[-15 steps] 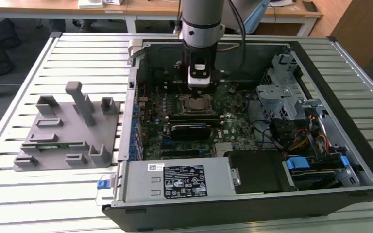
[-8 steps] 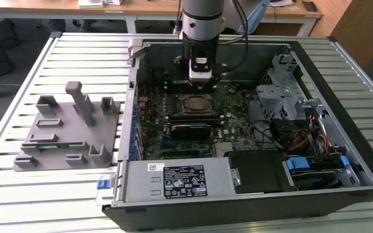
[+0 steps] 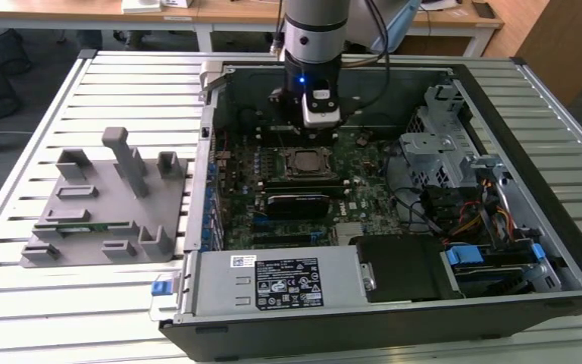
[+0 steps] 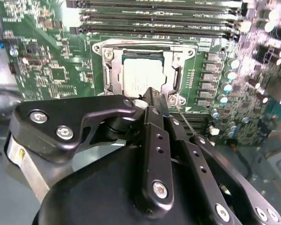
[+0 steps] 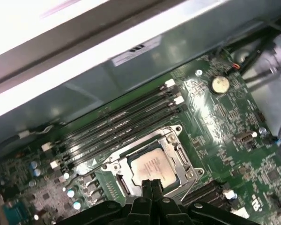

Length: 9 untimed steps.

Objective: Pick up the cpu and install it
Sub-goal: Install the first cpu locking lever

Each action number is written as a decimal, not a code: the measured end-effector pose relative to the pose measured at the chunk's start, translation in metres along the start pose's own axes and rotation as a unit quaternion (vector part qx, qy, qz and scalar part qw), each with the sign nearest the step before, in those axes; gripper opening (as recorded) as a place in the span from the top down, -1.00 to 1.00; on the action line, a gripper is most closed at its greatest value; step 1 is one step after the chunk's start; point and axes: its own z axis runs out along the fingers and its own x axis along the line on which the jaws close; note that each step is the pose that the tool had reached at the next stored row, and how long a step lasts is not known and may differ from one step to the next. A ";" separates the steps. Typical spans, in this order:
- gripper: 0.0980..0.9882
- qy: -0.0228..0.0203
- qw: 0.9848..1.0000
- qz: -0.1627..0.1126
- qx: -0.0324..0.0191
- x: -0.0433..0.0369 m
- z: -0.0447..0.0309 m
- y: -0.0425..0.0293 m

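Gripper [image 5: 152,188]: jaws pressed together, nothing between them; the tips hang just above the near edge of the cpu [image 5: 154,168], and contact cannot be told.

Cpu: flat, silvery top up, lying square inside the metal socket frame [image 5: 180,151] on the green motherboard [image 3: 364,165]. In the second wrist view it sits level within the frame, just beyond the gripper tips.

Memory slots [image 5: 122,123]: black, empty, running beside the socket.

Computer case [image 3: 559,250]: open, lying on a slatted table [image 3: 129,83].

Grey holder [image 3: 99,208]: on the exterior view's left, close beside the case, with a green memory stick [image 3: 87,226] in it.

Progress, as judged: pick-up and placement look done and the chip is released. Whether the frame is latched cannot be told.
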 end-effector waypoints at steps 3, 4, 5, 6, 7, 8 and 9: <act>0.98 0.001 1.000 -0.027 0.000 0.0000 0.0000 0.0000; 0.98 0.001 0.999 -0.037 -0.001 0.0000 0.0000 0.0000; 0.98 0.002 0.999 -0.046 -0.001 0.0000 0.0000 0.0000; 0.98 0.002 0.999 -0.054 -0.001 0.0000 0.0000 0.0000; 0.98 0.002 0.998 -0.064 -0.001 0.0000 0.0000 0.0000; 0.98 0.003 0.997 -0.073 -0.001 0.0000 0.0000 0.0000; 0.98 0.003 0.997 -0.082 -0.001 0.0000 0.0000 0.0000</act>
